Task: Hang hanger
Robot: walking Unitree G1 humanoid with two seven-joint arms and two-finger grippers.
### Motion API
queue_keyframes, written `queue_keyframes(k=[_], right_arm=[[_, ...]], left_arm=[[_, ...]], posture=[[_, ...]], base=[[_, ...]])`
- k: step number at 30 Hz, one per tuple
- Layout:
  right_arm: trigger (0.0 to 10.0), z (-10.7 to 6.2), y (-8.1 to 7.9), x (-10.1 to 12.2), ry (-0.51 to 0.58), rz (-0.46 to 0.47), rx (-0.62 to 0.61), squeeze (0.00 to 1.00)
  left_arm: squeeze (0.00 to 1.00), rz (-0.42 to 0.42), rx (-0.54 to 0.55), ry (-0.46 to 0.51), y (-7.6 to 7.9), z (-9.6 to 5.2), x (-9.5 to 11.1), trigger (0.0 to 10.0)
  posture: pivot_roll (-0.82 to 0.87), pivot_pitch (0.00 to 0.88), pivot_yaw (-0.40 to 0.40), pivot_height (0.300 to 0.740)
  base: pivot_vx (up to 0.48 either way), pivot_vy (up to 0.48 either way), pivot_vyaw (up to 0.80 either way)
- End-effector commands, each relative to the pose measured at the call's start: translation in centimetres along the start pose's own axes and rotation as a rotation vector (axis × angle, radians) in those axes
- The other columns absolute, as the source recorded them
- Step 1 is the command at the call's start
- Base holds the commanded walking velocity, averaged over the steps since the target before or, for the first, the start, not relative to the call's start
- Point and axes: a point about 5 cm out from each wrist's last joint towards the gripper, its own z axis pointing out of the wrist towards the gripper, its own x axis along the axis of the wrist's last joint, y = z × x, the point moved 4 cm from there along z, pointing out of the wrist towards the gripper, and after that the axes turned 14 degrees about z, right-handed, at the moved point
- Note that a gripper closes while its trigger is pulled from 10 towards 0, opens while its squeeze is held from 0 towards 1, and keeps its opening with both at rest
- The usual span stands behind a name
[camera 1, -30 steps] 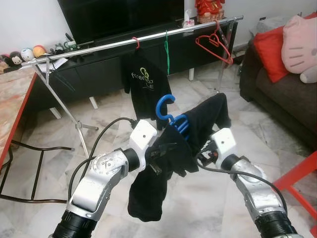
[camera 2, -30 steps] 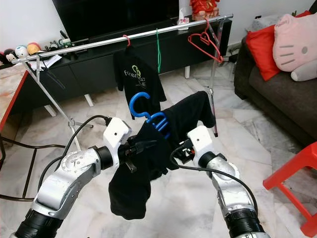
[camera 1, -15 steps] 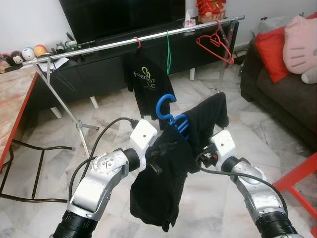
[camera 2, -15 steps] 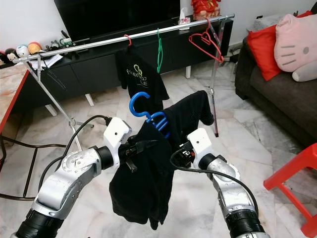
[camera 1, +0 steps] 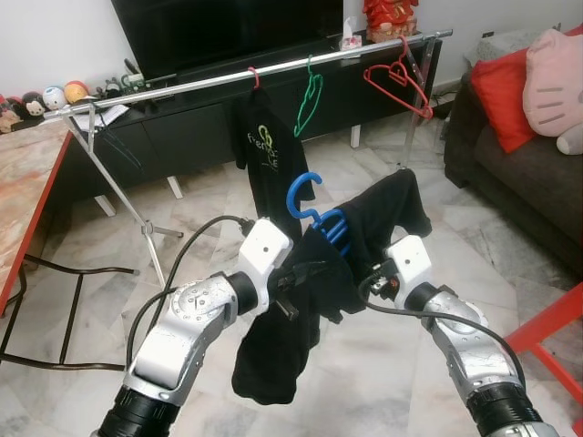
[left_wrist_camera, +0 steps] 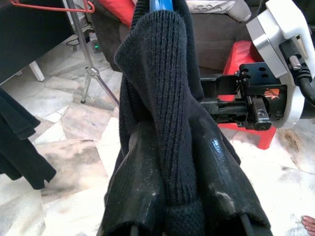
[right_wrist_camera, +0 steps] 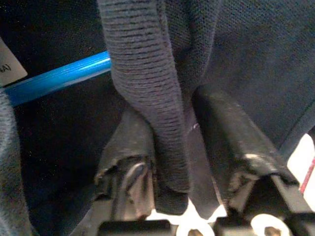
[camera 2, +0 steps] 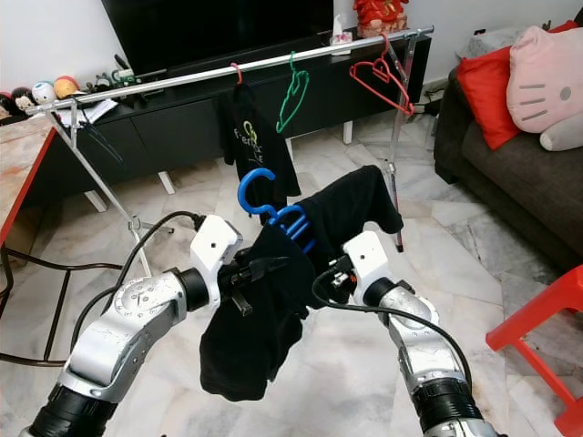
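Between my two grippers I hold up a blue hanger (camera 1: 305, 189) draped with a black knit garment (camera 1: 278, 350), its hook pointing up. My left gripper (camera 1: 305, 273) is shut on a fold of the garment (left_wrist_camera: 162, 98) near the hanger's neck, the knit pinched between its fingers (left_wrist_camera: 219, 162). Facing it from the other side, my right gripper (camera 1: 366, 288) is shut on another fold (right_wrist_camera: 147, 83), with the blue hanger bar (right_wrist_camera: 59, 76) just beyond. The silver clothes rail (camera 1: 200, 84) runs across ahead, above and beyond the hanger.
The rail carries a black T-shirt (camera 1: 264, 150) on a red hook, a green hanger (camera 1: 308, 98) and a red hanger (camera 1: 396, 80). A dark sofa (camera 1: 519, 182) with cushions is on the right, a red stool (camera 1: 547, 328) is near right, and a red-edged table (camera 1: 27, 200) is on the left.
The green hanger and the black T-shirt on the rail have swung round. The hanging end of my garment swayed down and back. Both grippers keep their hold.
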Motion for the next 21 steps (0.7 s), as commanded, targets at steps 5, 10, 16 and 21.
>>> queue_keyframes(k=[5, 10, 16, 21], right_arm=[[0.0, 0.5, -0.3, 0.5, 0.026, 0.003, 0.009, 0.0], [0.0, 0.7, -0.5, 0.7, 0.032, 0.0, 0.016, 0.0], [0.0, 0.8, -0.5, 0.7, 0.032, -0.012, 0.019, 0.0], [0.0, 0.8, -0.5, 0.7, 0.021, -0.028, 0.034, 0.0]], left_arm=[[0.0, 0.02, 0.003, 0.022, -0.2, -0.3, 0.7, 10.0], [0.0, 0.019, -0.003, 0.016, 0.0, -0.4, 0.5, 10.0], [0.0, 0.035, 0.003, -0.028, -0.5, -1.2, -0.5, 10.0], [0.0, 0.072, 0.018, -0.116, -1.1, -2.4, -2.6, 10.0]], posture=[[-0.17, 0.0, 0.101, 0.74], [-0.17, 0.0, 0.102, 0.74], [-0.17, 0.0, 0.104, 0.74], [-0.17, 0.0, 0.105, 0.74]], base=[[0.0, 0.0, 0.0], [0.0, 0.0, 0.0], [0.0, 0.0, 0.0], [0.0, 0.0, 0.0]])
